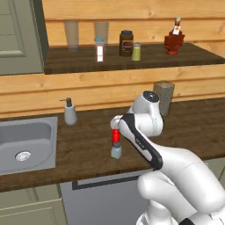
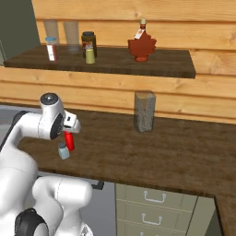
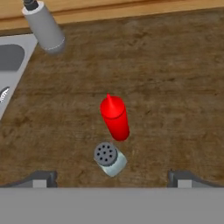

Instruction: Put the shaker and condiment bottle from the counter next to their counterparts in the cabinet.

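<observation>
We found the gripper [image 3: 112,177] wide open and empty above the counter [image 3: 175,87], the upright shaker [image 3: 109,158] directly beneath, the condiment bottle [image 3: 115,118] just beyond.

Shaker [image 2: 63,150] beside condiment bottle [image 2: 69,141] — upright

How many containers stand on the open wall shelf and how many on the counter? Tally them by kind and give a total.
Shelf:
Glasses: 2
Spice jar, red label: 1
Dark jar: 1
Olive-yellow shaker: 1
Brown sauce bottle: 1
Counter:
Red condiment bottle: 1
Blue-grey shaker: 1
Soap dispenser: 1
Speckled grey canister: 1
Total: 10
</observation>
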